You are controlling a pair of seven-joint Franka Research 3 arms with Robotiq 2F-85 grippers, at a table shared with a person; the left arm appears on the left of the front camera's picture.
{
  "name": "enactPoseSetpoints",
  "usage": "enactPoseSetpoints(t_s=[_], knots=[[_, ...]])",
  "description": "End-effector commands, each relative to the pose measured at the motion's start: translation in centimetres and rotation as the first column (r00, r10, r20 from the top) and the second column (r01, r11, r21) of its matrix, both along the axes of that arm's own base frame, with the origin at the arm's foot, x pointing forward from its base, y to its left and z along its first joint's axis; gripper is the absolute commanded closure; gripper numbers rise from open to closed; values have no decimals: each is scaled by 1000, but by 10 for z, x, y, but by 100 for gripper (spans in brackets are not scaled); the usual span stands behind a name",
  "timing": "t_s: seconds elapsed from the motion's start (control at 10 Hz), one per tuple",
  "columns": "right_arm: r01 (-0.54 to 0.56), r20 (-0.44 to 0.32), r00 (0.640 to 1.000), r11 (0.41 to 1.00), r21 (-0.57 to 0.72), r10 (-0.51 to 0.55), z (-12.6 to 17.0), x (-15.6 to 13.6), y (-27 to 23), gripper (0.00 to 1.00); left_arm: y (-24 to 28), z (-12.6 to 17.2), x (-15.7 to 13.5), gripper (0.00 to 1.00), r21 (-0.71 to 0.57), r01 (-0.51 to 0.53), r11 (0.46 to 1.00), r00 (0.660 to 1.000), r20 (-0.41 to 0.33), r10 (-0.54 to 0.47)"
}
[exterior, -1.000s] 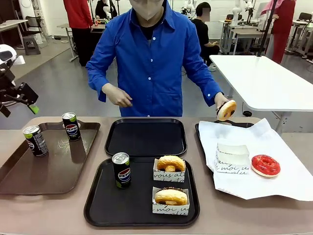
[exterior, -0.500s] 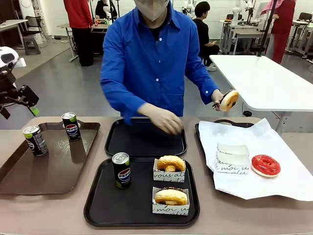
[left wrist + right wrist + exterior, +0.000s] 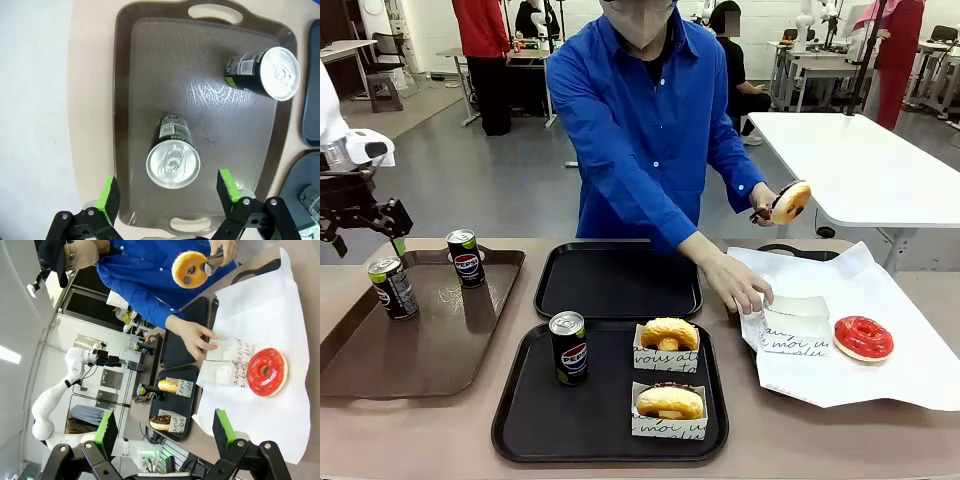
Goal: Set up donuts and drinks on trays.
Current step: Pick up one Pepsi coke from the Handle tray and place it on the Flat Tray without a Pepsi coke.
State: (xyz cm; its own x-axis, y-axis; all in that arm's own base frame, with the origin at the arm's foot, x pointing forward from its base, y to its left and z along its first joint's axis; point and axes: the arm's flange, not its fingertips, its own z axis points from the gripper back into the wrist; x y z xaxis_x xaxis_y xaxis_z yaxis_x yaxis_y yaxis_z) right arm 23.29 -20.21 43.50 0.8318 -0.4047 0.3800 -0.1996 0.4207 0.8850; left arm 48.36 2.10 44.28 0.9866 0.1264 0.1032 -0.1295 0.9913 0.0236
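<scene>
The person's hand (image 3: 740, 287) has swept across the bare far black tray (image 3: 618, 282) to an empty paper sleeve (image 3: 794, 323), while the other hand (image 3: 765, 197) holds up a golden donut (image 3: 786, 202), so sleeving it for that tray looks next. The left gripper (image 3: 169, 189) has eased lower over the brown tray (image 3: 150, 75), jaws wide and empty above a Pepsi can (image 3: 173, 162). The right gripper (image 3: 165, 431) is also spread, holding nothing.

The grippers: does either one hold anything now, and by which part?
No. The left gripper is open above a can on the brown tray, holding nothing; the right gripper is open and empty too.
</scene>
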Motion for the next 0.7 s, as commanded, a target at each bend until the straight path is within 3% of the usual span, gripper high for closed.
enactPoseSetpoints(t_s=[0.0,0.3,0.6], knots=[[-4,21,1000,1000,10,3,-1,1,0,0,-3,-2,12,0,26,-33,999,999,-16,33],[-4,21,1000,1000,10,3,-1,1,0,0,-2,-21,19,0,26,-29,999,997,-66,30],[-4,21,1000,1000,10,3,-1,1,0,0,-3,-35,16,0,-17,-7,1000,1000,-28,7]])
